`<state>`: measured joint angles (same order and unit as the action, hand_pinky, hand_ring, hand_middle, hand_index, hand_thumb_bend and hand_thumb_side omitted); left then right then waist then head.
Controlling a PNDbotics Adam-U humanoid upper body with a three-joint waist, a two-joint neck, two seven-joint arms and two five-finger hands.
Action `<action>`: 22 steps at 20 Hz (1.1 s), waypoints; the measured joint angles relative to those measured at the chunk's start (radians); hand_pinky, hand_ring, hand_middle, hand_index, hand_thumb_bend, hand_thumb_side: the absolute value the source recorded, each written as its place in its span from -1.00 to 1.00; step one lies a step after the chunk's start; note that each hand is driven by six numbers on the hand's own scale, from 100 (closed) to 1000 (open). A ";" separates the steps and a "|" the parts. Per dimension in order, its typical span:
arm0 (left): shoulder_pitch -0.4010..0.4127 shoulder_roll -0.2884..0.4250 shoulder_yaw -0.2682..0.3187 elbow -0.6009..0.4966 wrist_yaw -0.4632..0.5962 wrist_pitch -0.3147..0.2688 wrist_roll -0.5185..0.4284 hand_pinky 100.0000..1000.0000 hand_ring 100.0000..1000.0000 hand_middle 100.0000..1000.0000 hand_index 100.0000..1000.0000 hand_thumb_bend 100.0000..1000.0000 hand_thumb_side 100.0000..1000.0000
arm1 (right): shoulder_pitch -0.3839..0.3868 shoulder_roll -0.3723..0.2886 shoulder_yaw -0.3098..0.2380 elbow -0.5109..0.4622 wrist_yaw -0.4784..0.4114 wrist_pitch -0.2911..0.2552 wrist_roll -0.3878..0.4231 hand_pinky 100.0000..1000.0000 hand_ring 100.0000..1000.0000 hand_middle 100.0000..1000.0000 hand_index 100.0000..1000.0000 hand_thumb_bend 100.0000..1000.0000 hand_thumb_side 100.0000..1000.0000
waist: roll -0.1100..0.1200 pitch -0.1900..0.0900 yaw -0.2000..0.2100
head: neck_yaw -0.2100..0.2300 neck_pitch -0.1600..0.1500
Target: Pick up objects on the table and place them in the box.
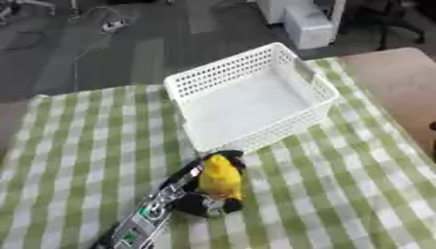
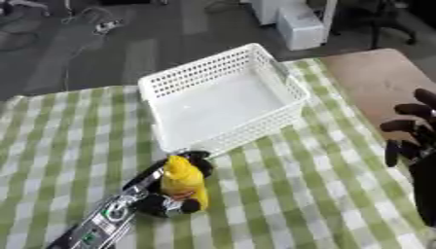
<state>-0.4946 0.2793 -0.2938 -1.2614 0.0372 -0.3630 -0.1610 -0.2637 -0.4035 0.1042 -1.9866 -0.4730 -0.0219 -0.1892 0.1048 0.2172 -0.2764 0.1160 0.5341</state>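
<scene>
Nearest the camera, the left arm reaches up from the lower left edge across the green-and-white checked tablecloth point(image 1: 77, 160), and its left hand point(image 1: 203, 202) is wrapped around a yellow bottle point(image 1: 221, 179), black fingers curled about the bottle's lower part and its sides. The bottle stands roughly upright within that grasp, its capped top pointing toward the far side, close to the cloth and just short of the box. At the right edge, seen only in the right eye view, the right hand point(image 2: 415, 146) rests idle with its dark fingers raised and spread apart, holding nothing. Farther back sits the white perforated box point(image 1: 294, 124), a plastic basket lying askew on the cloth with nothing inside it. Its near wall is just beyond the bottle's top.
</scene>
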 measured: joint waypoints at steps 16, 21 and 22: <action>-0.118 -0.079 0.034 0.001 0.155 -0.010 0.158 -1.00 -1.00 -1.00 -0.45 -1.00 0.03 | -0.011 0.009 -0.018 0.000 0.000 -0.011 -0.022 -0.74 -0.02 0.14 0.53 0.20 0.03 | 0.001 0.013 -0.011 | 0.039 -0.029; -0.121 -0.077 0.030 -0.068 0.222 0.069 0.147 -1.00 -1.00 -1.00 -0.45 -1.00 0.04 | -0.003 0.008 -0.023 0.000 0.000 -0.014 -0.033 -0.74 -0.02 0.14 0.53 0.20 0.03 | 0.001 0.000 0.005 | 0.044 -0.035; -0.121 -0.077 0.026 -0.083 0.235 0.084 0.145 -1.00 -1.00 -1.00 -0.45 -1.00 0.04 | 0.002 0.008 -0.025 0.000 0.000 -0.014 -0.035 -0.74 -0.02 0.14 0.53 0.20 0.03 | 0.001 -0.007 0.009 | 0.044 -0.035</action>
<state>-0.6156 0.2026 -0.2675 -1.3448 0.2725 -0.2786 -0.0163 -0.2615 -0.3954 0.0795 -1.9866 -0.4730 -0.0362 -0.2246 0.1058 0.2105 -0.2678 0.1601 0.4987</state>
